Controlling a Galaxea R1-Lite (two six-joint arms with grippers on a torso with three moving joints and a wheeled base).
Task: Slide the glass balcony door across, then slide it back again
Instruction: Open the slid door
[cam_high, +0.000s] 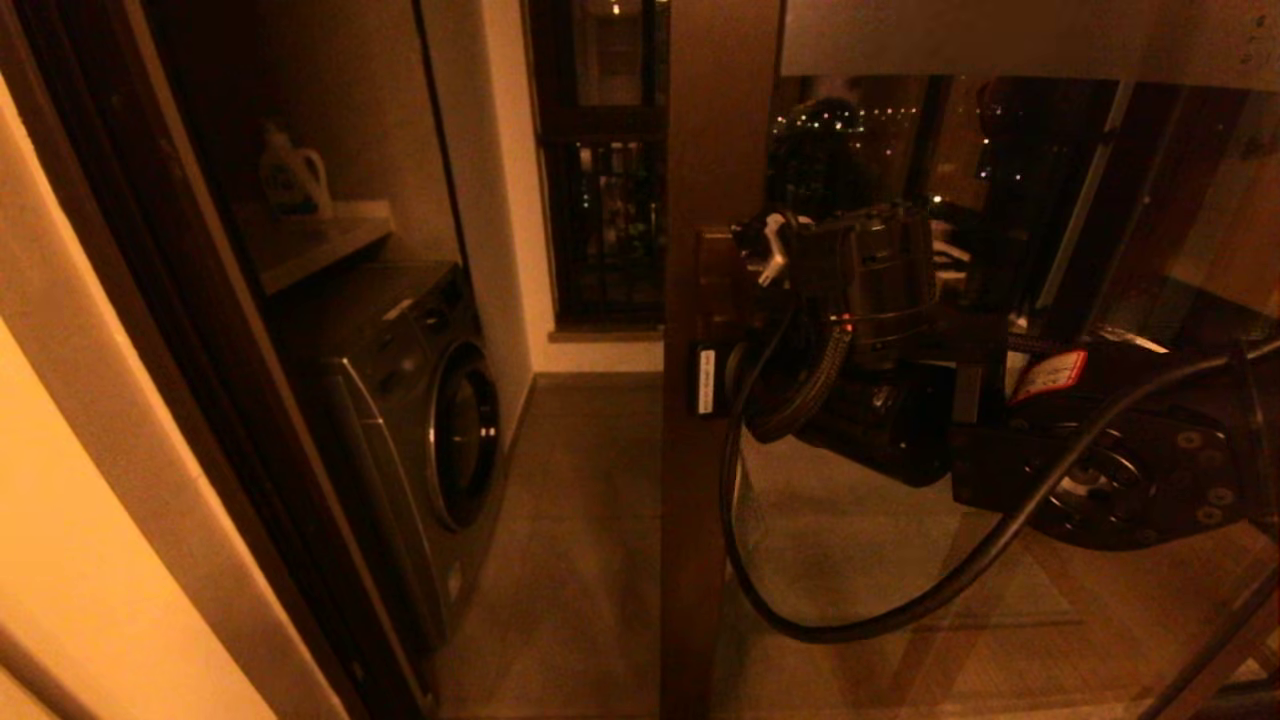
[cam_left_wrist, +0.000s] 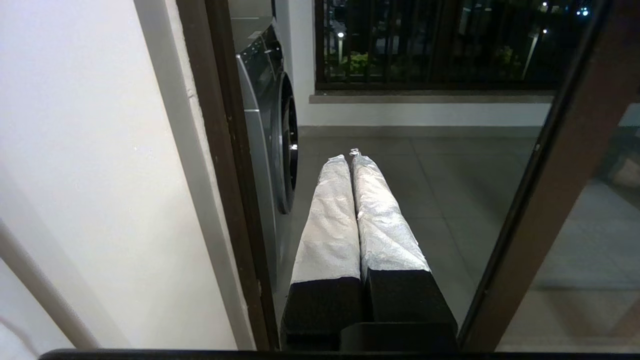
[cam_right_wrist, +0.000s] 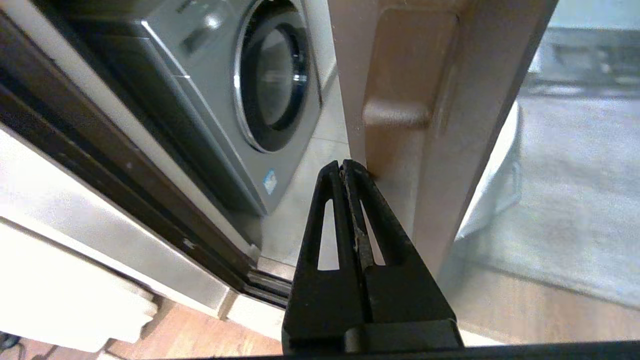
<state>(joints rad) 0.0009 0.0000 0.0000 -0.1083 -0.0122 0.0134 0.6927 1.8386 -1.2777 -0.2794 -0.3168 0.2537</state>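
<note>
Right wrist view: right gripper (cam_right_wrist: 344, 167), fingers pressed together, tip touching the brown wooden-framed glass balcony door (cam_right_wrist: 440, 130) at its blocky pull handle (cam_right_wrist: 405, 100). Door stands partly open. Push squarely, steadily. Left gripper (cam_left_wrist: 348, 159) likewise closed, idle.

I'm seeing a brown-framed glass balcony door (cam_high: 712, 420), a silver-grey washing machine (cam_right_wrist: 240, 100), white-wrapped left gripper (cam_left_wrist: 350, 156) fingers (cam_left_wrist: 327, 225), and a black right gripper (cam_right_wrist: 344, 167).

Washing machine (cam_high: 420, 400) left of door (cam_high: 700, 450)
</note>
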